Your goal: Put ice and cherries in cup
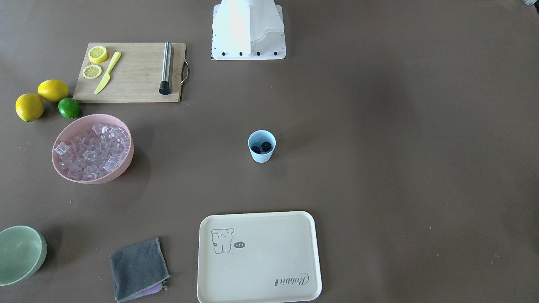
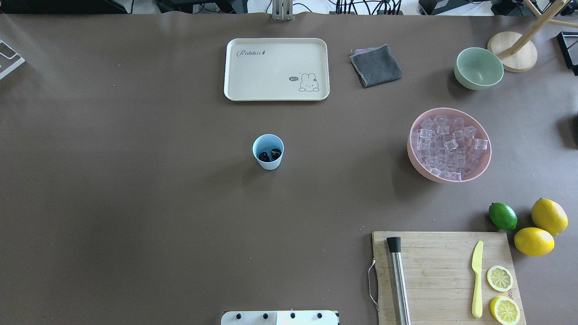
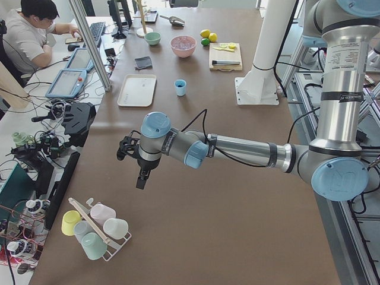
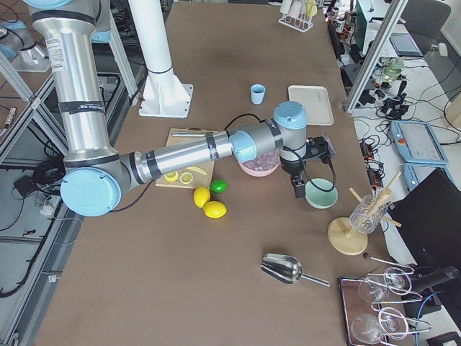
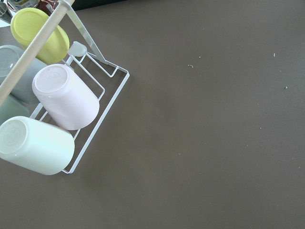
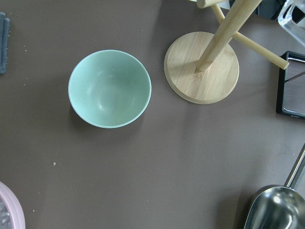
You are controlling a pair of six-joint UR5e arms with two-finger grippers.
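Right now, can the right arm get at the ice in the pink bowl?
Probably yes: the right hand hangs just beside the pink bowl, the ice lies uncovered, nothing between them.

Broad brown surface (image 2: pixel 135 225); metal frame posts (image 3: pixel 98 62) alongside; tablets (image 3: pixel 66 83) and tangled cables (image 3: pixel 53 110) off one edge; soft, even light.

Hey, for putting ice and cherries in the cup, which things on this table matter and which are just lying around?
For the job: blue cup, the cherries already in it, ice in the pink bowl, probably the metal scoop.
Lying about: lemons, lime, cutting board with knife and lemon slices, tray, grey cloth, green bowl, cup rack.
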